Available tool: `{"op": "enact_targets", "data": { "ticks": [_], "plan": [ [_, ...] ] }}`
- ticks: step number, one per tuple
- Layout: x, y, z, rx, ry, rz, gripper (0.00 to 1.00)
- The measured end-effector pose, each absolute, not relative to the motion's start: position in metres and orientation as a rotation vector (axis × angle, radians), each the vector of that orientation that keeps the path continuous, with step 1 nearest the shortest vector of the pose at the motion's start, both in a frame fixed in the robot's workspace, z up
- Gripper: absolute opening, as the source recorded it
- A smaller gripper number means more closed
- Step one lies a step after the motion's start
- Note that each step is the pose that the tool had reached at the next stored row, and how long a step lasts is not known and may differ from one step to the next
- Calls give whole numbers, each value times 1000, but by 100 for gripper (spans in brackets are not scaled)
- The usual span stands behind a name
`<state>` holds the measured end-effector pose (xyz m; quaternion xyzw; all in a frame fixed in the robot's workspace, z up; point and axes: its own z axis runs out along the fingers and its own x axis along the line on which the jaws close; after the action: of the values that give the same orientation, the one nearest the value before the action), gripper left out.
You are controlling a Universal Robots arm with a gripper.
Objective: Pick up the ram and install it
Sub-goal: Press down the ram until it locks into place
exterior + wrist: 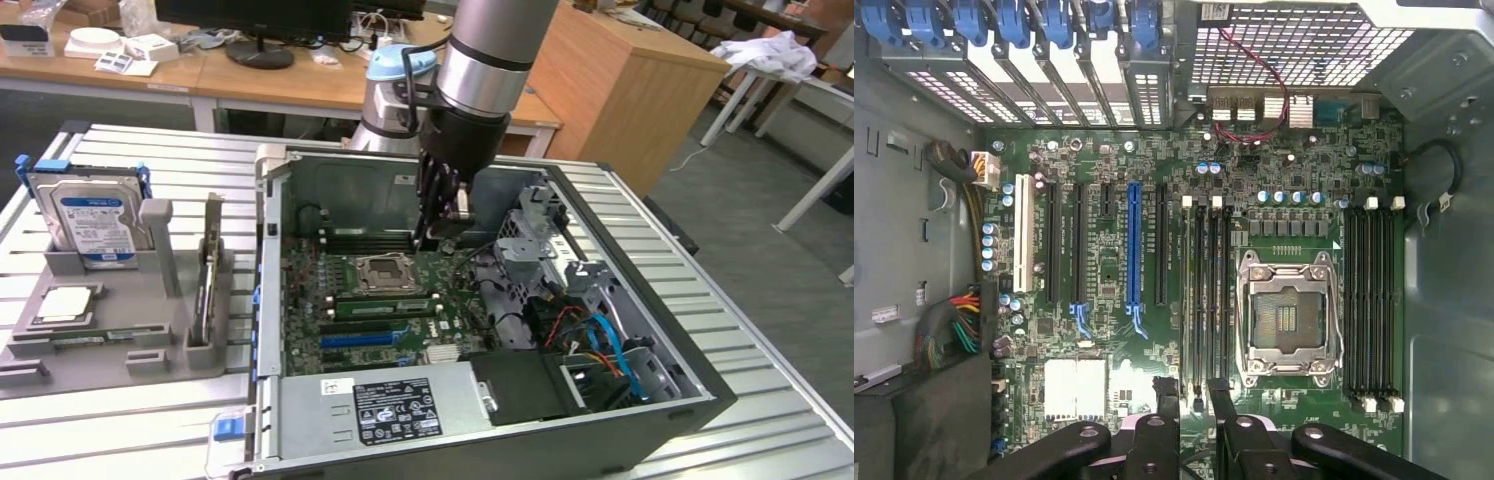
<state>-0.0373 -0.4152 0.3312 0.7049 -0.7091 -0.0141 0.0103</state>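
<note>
Exterior view: claw (430,238) hangs inside the open computer case (694,400), above the motherboard (334,335), at about 1 o'clock from the CPU socket (380,272). Wrist view: the claw (1192,402) is part-way open, its dark fingers (1166,400) set narrowly apart with bare board showing between them, nothing gripped. Black memory slots (1204,290) lie beside the socket (1289,315). The ram (210,275) stands on edge in the grey holder (80,355) on the desk (134,425), at 9 o'clock from the case, well apart from the claw. A hard drive (94,215) stands upright at the holder's 11 o'clock corner.
</note>
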Motion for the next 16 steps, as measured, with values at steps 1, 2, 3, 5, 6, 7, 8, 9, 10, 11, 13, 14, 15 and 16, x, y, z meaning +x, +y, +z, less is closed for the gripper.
{"op": "enact_targets", "data": {
  "ticks": [1,2,3,5,6,7,8,9,10,11,13,14,15,16],
  "plan": [
    [-37,-415,331,2200,-2213,-44,25],
    [-37,-415,331,2200,-2213,-44,25],
    [-37,-415,331,2200,-2213,-44,25],
    [-37,-415,331,2200,-2213,-44,25],
    [-37,-415,331,2200,-2213,-44,25],
    [-37,-415,331,2200,-2213,-44,25],
    [-37,-415,331,2200,-2213,-44,25],
    [-37,-415,331,2200,-2213,-44,25],
    [-37,-415,331,2200,-2213,-44,24],
    [-37,-415,331,2200,-2213,-44,17],
    [-37,-415,331,2200,-2213,-44,11],
    [-37,-415,331,2200,-2213,-44,11],
    [-37,-415,331,2200,-2213,-44,11],
    [-37,-415,331,2200,-2213,-44,11]
  ]
}}
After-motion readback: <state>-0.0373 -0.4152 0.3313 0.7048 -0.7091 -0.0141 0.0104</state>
